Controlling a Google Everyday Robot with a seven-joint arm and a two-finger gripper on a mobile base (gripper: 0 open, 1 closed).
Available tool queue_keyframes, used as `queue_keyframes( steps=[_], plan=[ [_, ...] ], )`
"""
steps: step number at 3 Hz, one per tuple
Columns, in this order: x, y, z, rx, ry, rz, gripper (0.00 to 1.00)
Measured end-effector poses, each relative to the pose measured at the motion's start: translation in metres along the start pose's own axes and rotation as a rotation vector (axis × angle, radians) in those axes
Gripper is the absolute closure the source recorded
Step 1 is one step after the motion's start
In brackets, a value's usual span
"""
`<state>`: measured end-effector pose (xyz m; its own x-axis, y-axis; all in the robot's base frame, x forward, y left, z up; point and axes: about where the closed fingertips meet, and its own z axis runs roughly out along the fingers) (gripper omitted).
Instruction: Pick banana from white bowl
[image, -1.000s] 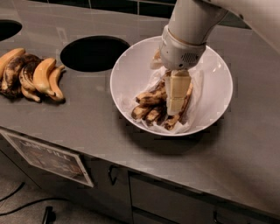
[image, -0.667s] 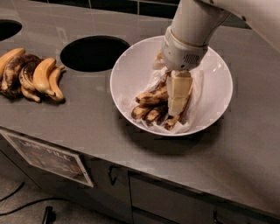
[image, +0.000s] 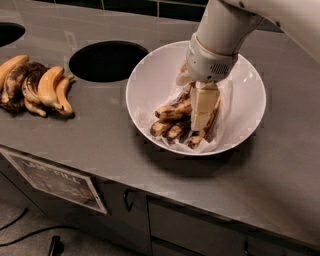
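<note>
Starting well left of the bowl (image: 145, 80), a bunch (image: 37, 85) of plump orange-yellow and black bananas lies on the grey, matt desk (image: 100, 135). Between this bunch and the bowl, just beside the bowl's left rim, a round dark hole (image: 107, 61) is cut in the desk. The bowl is white, wide and glossy, with smooth sloping sides, and a crinkled pale sheet (image: 225, 107) lines its bottom.

In the bowl's middle sits a small pile of overripe fruit. The banana (image: 172, 111) is the longest and most yellow one there, curved and brown-spotted, on the left part of the pile. Its long axis goes from the bowl's lower left up to the right, and its right end reaches the pincer (image: 201, 120). So the banana lies directly left of the pincer, touching it or nearly so.

The pincer is low inside the bowl, pointing straight down into the pile. I cannot tell whether it is wide, narrow or holding something. I judge the skin is soft, so a grip across the axis should be gentle.
</note>
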<state>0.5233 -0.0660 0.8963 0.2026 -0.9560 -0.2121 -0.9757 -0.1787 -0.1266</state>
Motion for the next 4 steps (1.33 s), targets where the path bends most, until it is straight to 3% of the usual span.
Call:
queue_keyframes(
  steps=[2,4],
  plan=[
    [0.003,-0.001,0.0056,-0.014,0.004,0.005,0.23],
    [0.0048,0.0003,0.0101,-0.033,0.009,0.005,0.32]
  ],
)
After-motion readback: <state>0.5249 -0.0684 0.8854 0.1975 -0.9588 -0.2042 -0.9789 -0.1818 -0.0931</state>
